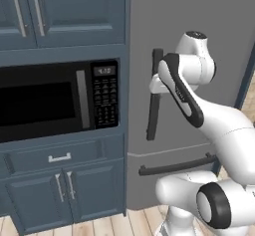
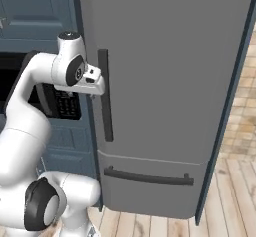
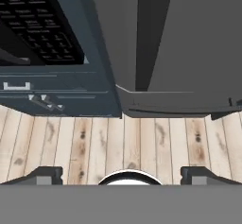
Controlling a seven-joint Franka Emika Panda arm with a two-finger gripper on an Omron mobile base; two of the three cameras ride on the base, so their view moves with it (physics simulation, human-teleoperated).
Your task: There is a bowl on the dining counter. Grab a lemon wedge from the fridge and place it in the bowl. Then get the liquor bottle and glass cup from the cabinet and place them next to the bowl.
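Observation:
The tall grey fridge (image 1: 189,41) (image 2: 170,81) (image 3: 198,38) stands with its door shut. Its dark vertical bar handle (image 1: 154,113) (image 2: 106,116) (image 3: 152,34) runs down the door's left side. My gripper (image 1: 155,84) (image 2: 99,85) (image 3: 123,175) is at the upper part of that handle, open, with its jaws spread wide. It holds nothing. Whether the bar lies between the fingers I cannot tell. The bowl, dining counter, lemon wedge, liquor bottle and glass cup are out of view.
A black microwave (image 1: 55,103) (image 3: 38,20) sits in dark blue cabinetry left of the fridge, with blue doors above (image 1: 64,11) and below (image 1: 84,190). The fridge's lower drawer has a horizontal bar handle (image 1: 177,165) (image 2: 147,177). A wooden floor (image 3: 123,138) lies below.

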